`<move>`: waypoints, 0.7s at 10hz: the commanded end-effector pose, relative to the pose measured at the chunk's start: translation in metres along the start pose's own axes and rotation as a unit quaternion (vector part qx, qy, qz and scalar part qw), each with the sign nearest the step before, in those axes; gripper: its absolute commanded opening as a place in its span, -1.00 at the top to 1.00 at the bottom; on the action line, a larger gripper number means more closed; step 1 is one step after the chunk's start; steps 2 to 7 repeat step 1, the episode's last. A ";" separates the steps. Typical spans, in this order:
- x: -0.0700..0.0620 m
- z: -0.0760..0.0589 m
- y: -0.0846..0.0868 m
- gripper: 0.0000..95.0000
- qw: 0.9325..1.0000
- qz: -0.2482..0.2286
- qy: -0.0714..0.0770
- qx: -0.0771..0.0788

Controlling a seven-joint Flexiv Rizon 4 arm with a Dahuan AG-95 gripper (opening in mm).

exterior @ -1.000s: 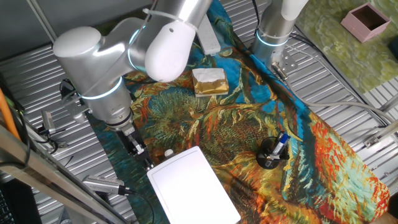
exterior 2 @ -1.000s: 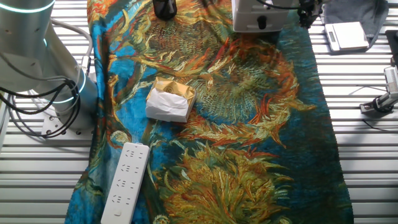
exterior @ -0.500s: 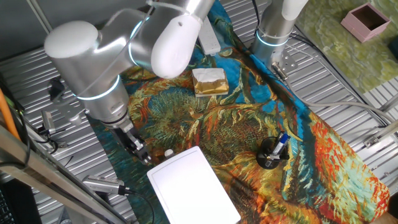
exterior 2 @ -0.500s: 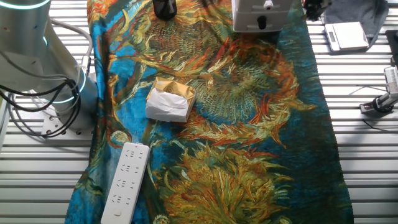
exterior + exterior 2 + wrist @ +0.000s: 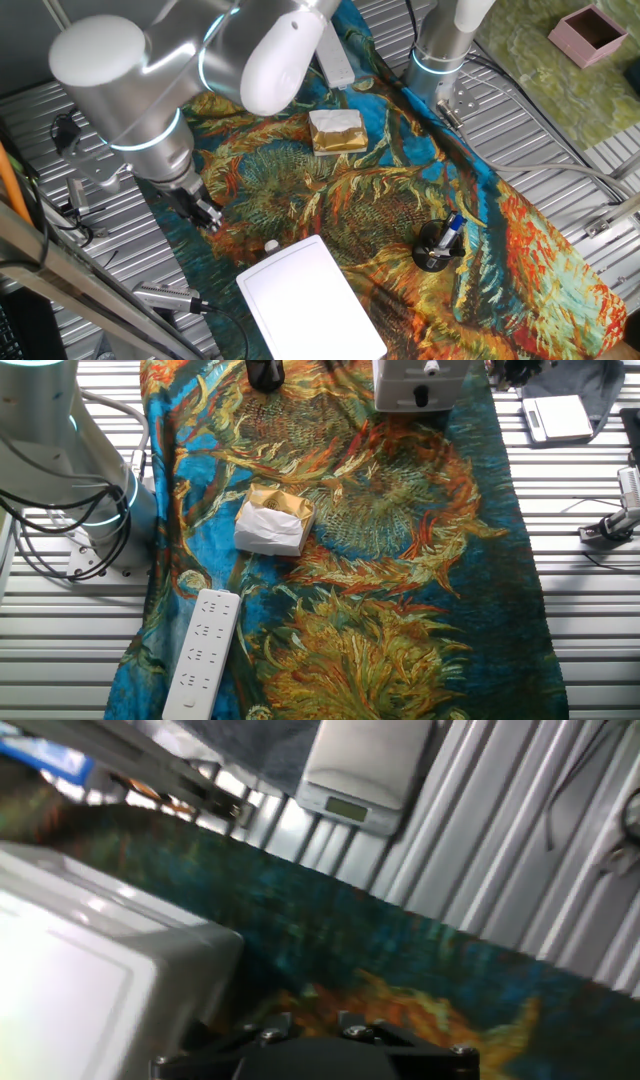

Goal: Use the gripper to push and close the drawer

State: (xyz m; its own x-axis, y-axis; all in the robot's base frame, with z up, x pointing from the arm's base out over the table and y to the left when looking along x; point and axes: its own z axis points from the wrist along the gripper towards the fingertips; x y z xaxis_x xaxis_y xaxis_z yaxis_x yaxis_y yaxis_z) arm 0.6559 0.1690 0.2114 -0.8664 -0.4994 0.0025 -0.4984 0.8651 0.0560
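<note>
In one fixed view, the black gripper hangs above the patterned cloth, up and left of the white cabinet, clear of it; its opening cannot be judged. In the other fixed view, the drawer with its knob sits flush in the cabinet front. The hand view is blurred: cabinet left, digital scale beyond.

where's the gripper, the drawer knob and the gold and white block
gripper (image 5: 207, 214), one fixed view, black tip below the arm's wrist.
drawer knob (image 5: 270, 245), one fixed view, small round white knob at the cabinet's front.
gold and white block (image 5: 337, 131), one fixed view, middle of its top face.
</note>
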 end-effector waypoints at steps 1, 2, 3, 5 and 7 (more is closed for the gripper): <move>0.001 -0.001 -0.004 1.00 1.000 0.003 0.007 0.004; 0.001 -0.001 -0.004 1.00 1.000 0.003 0.007 0.004; 0.001 -0.001 -0.004 1.00 1.000 0.003 0.007 0.004; 0.001 -0.001 -0.004 1.00 1.000 0.003 0.007 0.004; 0.001 -0.001 -0.004 1.00 1.000 0.003 0.007 0.004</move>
